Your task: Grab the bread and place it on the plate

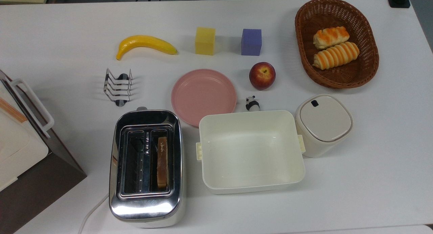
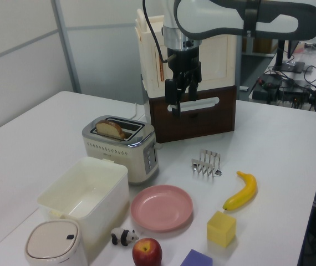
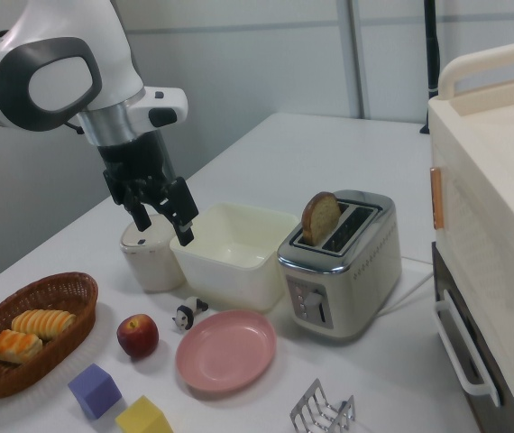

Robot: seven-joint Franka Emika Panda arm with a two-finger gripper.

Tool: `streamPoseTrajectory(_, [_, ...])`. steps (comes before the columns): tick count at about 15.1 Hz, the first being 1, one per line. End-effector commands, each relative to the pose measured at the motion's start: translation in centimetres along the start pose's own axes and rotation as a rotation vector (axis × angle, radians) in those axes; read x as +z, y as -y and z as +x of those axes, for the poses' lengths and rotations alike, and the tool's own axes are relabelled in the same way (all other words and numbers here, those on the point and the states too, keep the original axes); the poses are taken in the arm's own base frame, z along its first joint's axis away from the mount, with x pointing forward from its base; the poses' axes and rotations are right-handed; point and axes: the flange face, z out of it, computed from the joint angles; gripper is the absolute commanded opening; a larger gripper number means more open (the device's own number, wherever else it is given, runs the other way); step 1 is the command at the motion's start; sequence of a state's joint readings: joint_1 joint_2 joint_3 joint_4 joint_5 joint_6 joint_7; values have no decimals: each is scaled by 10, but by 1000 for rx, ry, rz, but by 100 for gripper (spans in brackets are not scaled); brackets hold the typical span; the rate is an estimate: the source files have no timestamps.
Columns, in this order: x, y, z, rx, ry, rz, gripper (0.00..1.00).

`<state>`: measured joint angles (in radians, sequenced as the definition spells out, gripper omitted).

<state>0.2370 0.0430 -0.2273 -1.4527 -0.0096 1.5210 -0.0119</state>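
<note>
On the white tabletop point(image 1: 389, 159), the pink plate point(image 1: 203, 96) lies bare just beside the toaster point(image 1: 146, 166). The bread point(image 1: 162, 162) stands on edge in one slot, lower half hidden. The claw point(image 3: 161, 219) hangs parted, holding nothing.

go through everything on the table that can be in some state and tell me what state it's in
bread: upright in a toaster slot, top sticking out
toaster: other slot empty
plate: empty
tub: open, empty
lidded container: lid on
basket: holding two rolls
toast rack: empty
gripper: open, holding nothing, above the table
</note>
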Motion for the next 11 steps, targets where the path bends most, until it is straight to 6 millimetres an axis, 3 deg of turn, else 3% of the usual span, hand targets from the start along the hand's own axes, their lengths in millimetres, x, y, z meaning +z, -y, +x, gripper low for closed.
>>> streamPoseTrajectory(1, [0,-12,-5,-48,-6,4,100])
streamPoseTrajectory(11, [0,-12,-5,-50,-6,4,100])
